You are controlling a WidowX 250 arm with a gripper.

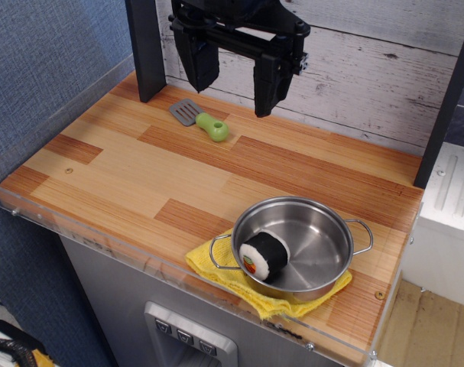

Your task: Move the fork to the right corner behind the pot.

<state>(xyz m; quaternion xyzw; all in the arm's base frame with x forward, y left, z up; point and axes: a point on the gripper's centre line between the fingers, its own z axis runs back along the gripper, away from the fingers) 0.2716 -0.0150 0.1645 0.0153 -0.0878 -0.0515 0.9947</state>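
The fork point(201, 120) lies flat on the tabletop near the back left, its lime-green handle pointing right and its grey slotted head pointing left. The shiny steel pot point(302, 243) stands at the front right on a yellow cloth, with a black-and-white sushi roll toy point(264, 257) inside it. My gripper point(230, 86) hangs open and empty above the back of the table, its two black fingers point(199, 65) wide apart, above and just behind the fork. The right corner point(384, 172) behind the pot is bare striped wood.
A yellow cloth point(239, 284) lies under the pot at the front edge. A clear acrylic rim point(102, 245) runs along the table's front and left side. A dark post point(145, 50) stands at the back left and another dark post point(446, 107) at the right.
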